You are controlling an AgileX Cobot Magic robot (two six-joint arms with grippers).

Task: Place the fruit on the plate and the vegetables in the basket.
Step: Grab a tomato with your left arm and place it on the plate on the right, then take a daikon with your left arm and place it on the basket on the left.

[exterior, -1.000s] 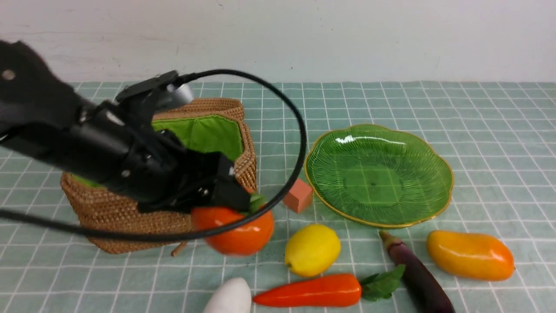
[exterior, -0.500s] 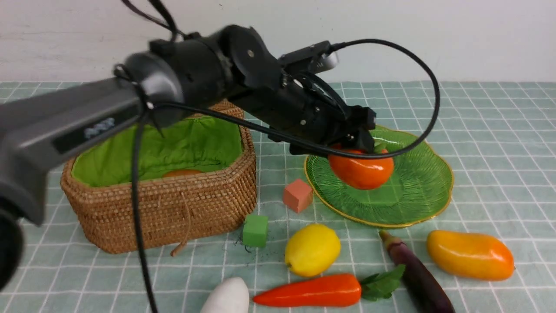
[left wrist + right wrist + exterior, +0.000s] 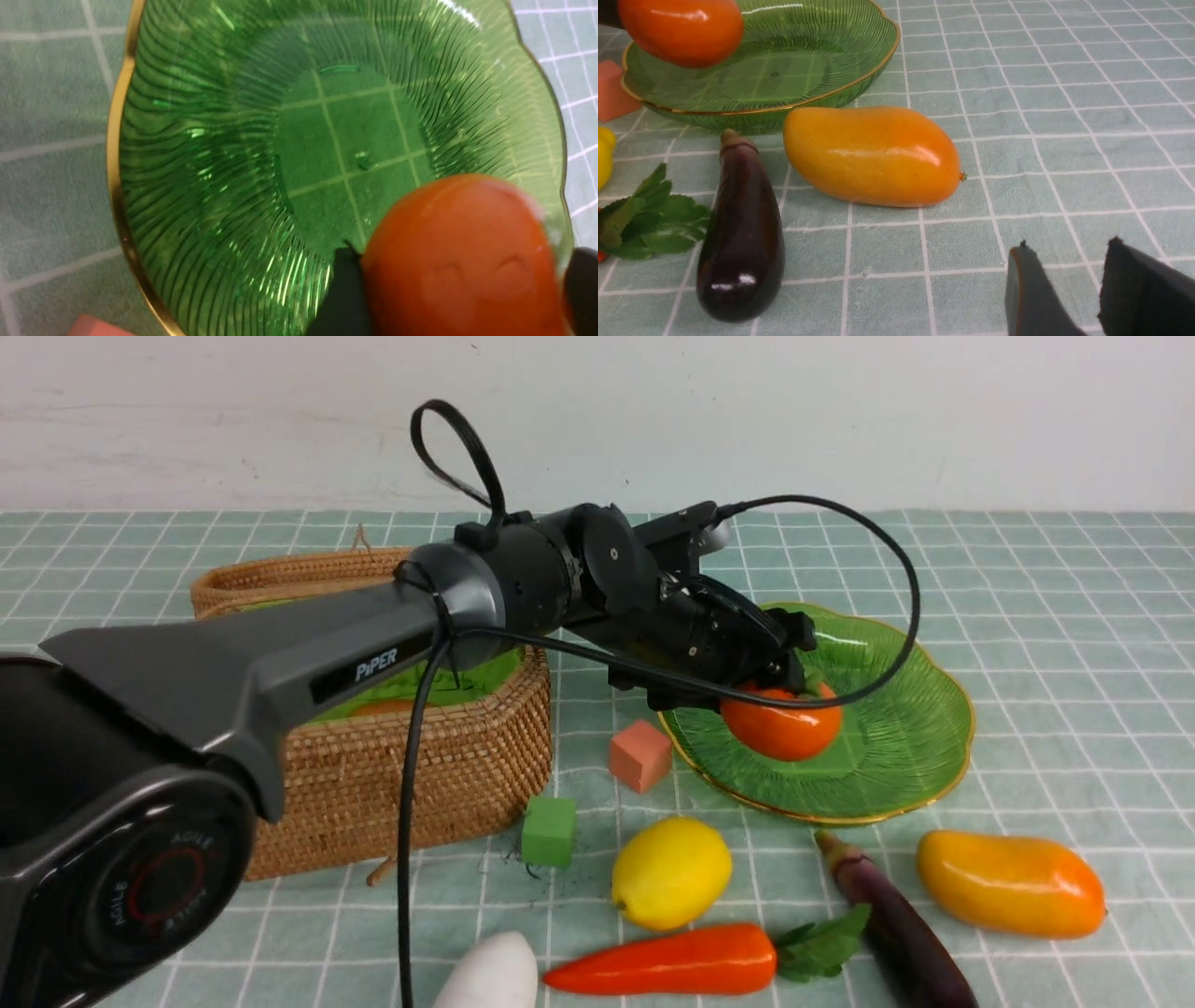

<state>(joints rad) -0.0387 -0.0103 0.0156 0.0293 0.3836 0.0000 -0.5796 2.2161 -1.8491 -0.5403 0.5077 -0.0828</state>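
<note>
Your left hand (image 3: 462, 280) is clamped on the persimmon (image 3: 780, 726), low over the green plate (image 3: 915, 728), off-centre toward its rim; released here, the round fruit could roll onto the counter (image 3: 1074, 616).

The black left arm (image 3: 373, 653) reaches across the woven brown wicker basket with green lining (image 3: 448, 756) and covers much of its opening. Its fingers (image 3: 343, 289) flank a round orange-red persimmon-like fruit (image 3: 782, 728) over the left half of the green ribbed glass plate (image 3: 896, 728); the plate's right half lies bare. A salmon-pink cube (image 3: 640, 755) sits in the gap between basket and plate, and a small green cube (image 3: 548, 831) stands off the basket's near corner. Along the near edge a white radish (image 3: 490, 975), orange-red carrot (image 3: 667, 961), yellow lemon (image 3: 670, 873), dark purple eggplant (image 3: 896, 924) and orange-yellow mango (image 3: 1013, 882) lie close together. The checked table (image 3: 1074, 597) right of and behind the plate is free.
</note>
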